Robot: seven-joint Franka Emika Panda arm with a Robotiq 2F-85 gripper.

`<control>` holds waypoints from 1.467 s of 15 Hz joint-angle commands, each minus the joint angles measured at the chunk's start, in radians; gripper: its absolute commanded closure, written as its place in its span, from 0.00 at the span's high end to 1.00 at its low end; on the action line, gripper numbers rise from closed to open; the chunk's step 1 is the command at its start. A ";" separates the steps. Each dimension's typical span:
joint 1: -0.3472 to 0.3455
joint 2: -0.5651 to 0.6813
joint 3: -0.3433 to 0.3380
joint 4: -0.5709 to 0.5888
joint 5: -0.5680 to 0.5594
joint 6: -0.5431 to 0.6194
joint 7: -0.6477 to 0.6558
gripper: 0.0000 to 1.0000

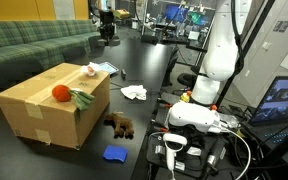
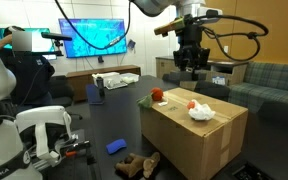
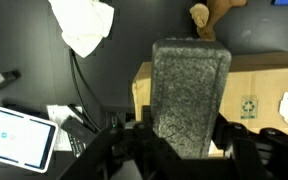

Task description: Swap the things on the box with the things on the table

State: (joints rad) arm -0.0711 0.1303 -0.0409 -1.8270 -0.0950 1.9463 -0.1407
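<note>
Glossy black table (image 2: 114, 125) spreads beneath me, and my fingers (image 3: 239, 135) are clamped on the sides of a gray speckled block (image 3: 189, 90) whose long axis runs up the wrist view, my gripper (image 2: 189, 68) hanging over an edge of the box (image 2: 194, 135). That box stands on the table with flaps closed, long side across the wrist view, bearing a red ball (image 2: 157, 95), a green thing (image 1: 81, 99) and a white lump (image 2: 200, 111). The wrist view shows its recycling mark (image 3: 249, 103); an exterior view shows a brown plush toy (image 1: 119, 125), a blue piece (image 1: 114, 153) and a white cloth (image 1: 134, 92) on the table beside it.
</note>
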 commanded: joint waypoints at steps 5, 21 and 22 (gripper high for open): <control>-0.057 -0.296 -0.081 -0.464 0.010 0.053 -0.091 0.31; -0.057 0.010 -0.096 -0.883 -0.253 0.880 0.220 0.31; -0.048 0.055 -0.128 -0.863 -0.343 0.921 0.305 0.31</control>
State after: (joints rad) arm -0.1254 0.0568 -0.1305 -2.7240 -0.2675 2.7268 -0.0307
